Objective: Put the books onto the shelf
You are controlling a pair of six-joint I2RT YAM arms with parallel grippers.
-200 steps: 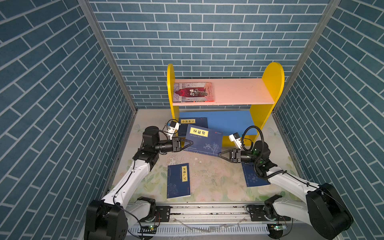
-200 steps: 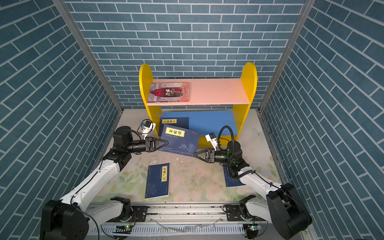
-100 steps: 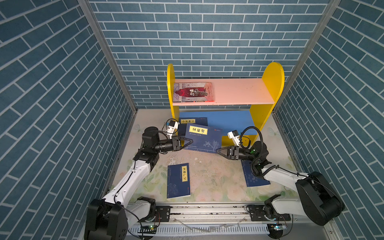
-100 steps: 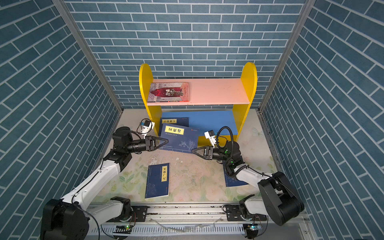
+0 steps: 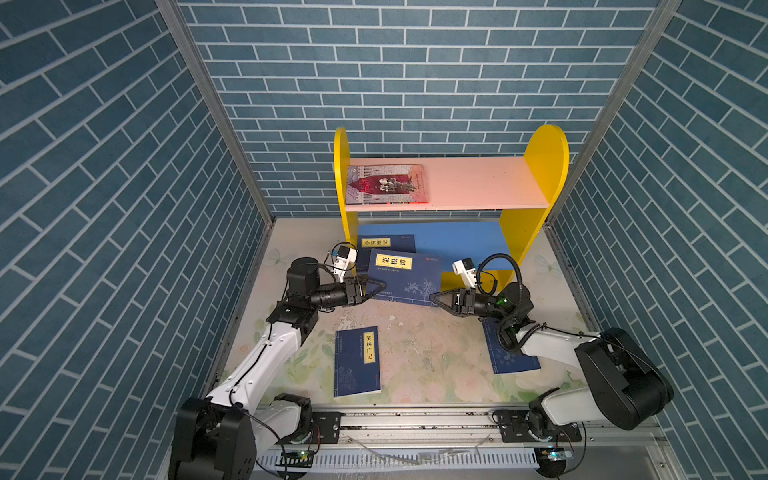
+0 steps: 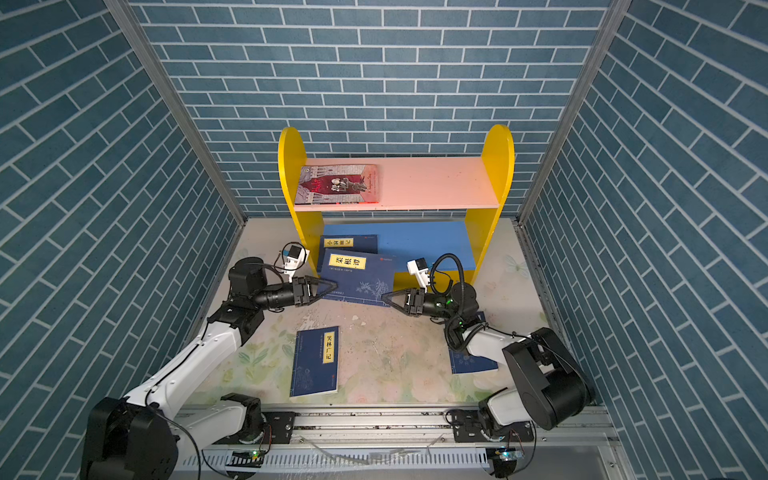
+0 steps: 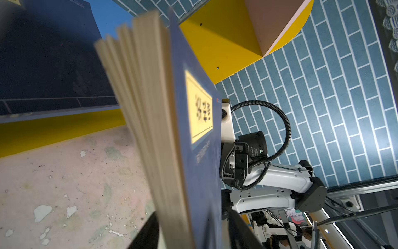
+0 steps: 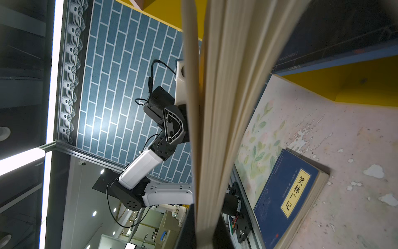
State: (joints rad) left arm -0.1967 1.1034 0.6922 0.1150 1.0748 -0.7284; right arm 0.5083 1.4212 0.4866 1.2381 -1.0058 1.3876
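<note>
Blue brick walls [image 5: 415, 62], flowery tabletop [image 5: 415, 340]: right gripper [image 5: 433, 297] pinching the navy book [image 5: 405, 276] at its corner, left gripper [image 5: 380, 287] spread around the opposite edge, book propped at the shelf's [image 5: 544, 166] blue lower board.

The right gripper [image 8: 203, 230] pinched a fanned-open book [image 8: 226, 107]; beyond it, another blue book [image 8: 286, 200] lay flat on the flowery table [image 8: 344, 140].

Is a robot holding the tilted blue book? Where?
Yes: the right gripper pinches the near right corner of the tilted navy paperback. The left gripper is open around the book's left edge.
</note>
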